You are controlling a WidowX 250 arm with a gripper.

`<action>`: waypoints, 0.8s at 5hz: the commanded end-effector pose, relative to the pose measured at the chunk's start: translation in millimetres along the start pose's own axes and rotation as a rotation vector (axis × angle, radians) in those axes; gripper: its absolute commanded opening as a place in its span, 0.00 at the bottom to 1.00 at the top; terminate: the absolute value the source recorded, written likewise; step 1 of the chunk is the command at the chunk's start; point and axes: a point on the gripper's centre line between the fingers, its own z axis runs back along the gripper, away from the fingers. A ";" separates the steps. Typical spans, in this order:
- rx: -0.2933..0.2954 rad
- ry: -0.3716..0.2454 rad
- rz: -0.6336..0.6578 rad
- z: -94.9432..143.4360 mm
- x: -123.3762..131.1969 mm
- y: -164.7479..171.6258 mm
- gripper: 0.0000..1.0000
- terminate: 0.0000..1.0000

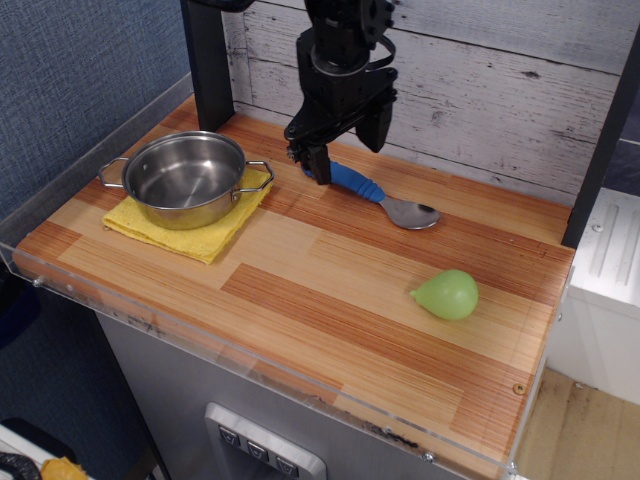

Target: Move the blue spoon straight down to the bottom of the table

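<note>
The blue spoon [365,189] lies at the back middle of the table [330,300], its blue handle pointing back-left and its metal bowl [411,213] to the right. My gripper [347,152] is open and hangs low over the handle's far end. Its left finger [314,160] hides the handle tip, and its right finger [379,128] stands behind the handle. I cannot tell whether the fingers touch the spoon. Nothing is held.
A steel pot [187,178] sits on a yellow cloth [205,242] at the left. A light-green pear-shaped object [446,294] lies at the right. A black post [205,60] and a white plank wall [480,80] stand behind. A clear acrylic rim [250,368] edges the front.
</note>
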 end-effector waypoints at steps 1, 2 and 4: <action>-0.028 0.031 0.028 -6.2 5.4 -12.1 1.00 0.00; 0.001 0.045 0.019 -16.3 -3.7 -10.6 1.00 0.00; 0.039 0.033 -0.012 -22.3 -14.4 -16.3 0.00 0.00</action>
